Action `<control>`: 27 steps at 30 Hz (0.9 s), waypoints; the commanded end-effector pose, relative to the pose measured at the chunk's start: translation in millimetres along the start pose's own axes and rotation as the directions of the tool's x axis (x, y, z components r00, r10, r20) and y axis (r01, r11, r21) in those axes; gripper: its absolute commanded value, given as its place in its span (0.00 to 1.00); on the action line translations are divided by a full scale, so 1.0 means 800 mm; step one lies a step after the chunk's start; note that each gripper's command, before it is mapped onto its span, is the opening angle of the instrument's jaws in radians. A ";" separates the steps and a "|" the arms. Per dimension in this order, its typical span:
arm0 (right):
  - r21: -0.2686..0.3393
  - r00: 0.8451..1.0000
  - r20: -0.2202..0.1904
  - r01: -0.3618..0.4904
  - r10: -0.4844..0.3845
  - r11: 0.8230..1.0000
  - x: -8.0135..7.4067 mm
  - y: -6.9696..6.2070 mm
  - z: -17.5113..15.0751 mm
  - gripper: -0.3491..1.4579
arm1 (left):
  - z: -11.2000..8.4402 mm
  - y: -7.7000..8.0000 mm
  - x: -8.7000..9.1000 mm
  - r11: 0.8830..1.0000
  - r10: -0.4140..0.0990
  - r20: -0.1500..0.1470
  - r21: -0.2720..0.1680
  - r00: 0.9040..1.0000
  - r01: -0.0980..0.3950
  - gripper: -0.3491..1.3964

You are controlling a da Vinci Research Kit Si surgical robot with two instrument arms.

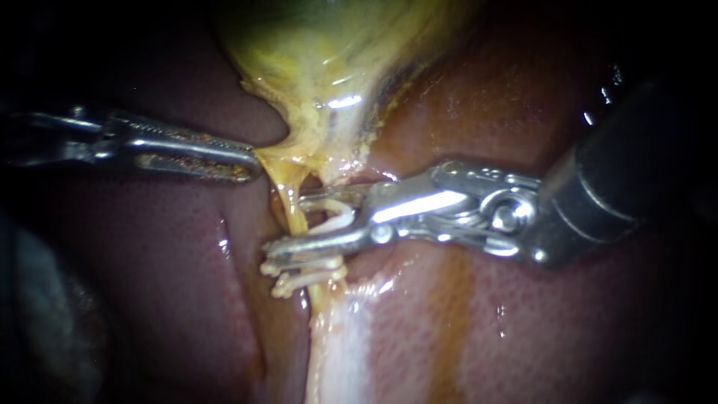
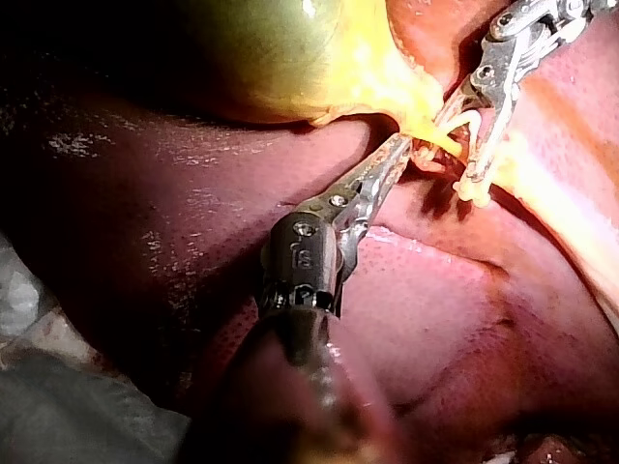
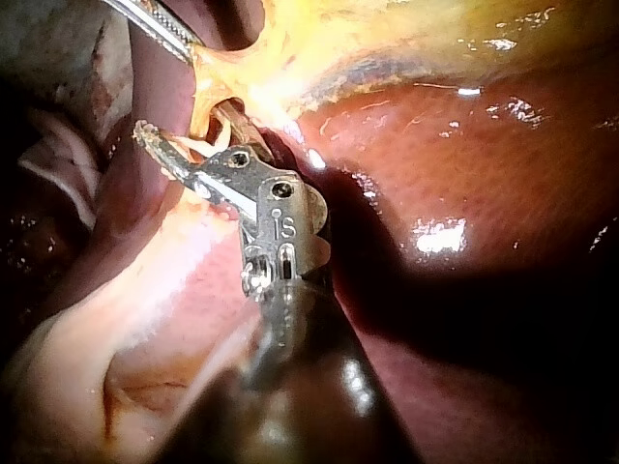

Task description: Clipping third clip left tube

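The yellow-green gallbladder (image 1: 336, 45) narrows to a neck, and the yellow left tube (image 1: 293, 213) runs down from it. My left instrument (image 1: 243, 161) comes in from the left, its jaws shut on the yellow tissue at the neck (image 2: 392, 159). My right instrument (image 1: 284, 224) stands astride the tube, one jaw on either side, and holds a white clip (image 1: 338, 217) between them. Two white clips (image 1: 303, 278) sit on the tube just below its lower jaw. The right wrist view shows the same jaws (image 3: 184, 159) at the tube, partly hiding it.
Dark red liver (image 1: 172, 284) lies on both sides, with a pale band (image 1: 344, 352) running down below the clips. Whitish gauze (image 2: 39, 387) lies beside the left instrument's shaft.
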 end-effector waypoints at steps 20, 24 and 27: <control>0.123 0.993 -0.102 -0.053 0.066 0.991 0.0066 -0.0039 -0.0002 0.44 | -0.0001 -0.0004 -0.0002 1.000 0.002 0.001 -0.002 1.000 -0.002 0.00; 0.125 0.993 -0.101 -0.055 0.068 0.991 0.0069 -0.0040 -0.0007 0.42 | -0.0001 -0.0004 -0.0002 1.000 0.002 0.001 -0.001 1.000 -0.002 0.00; 0.131 0.991 -0.096 -0.085 0.097 0.988 0.0068 -0.0039 -0.0012 0.39 | 0.0000 -0.0004 -0.0003 1.000 0.002 0.000 -0.001 1.000 -0.002 0.00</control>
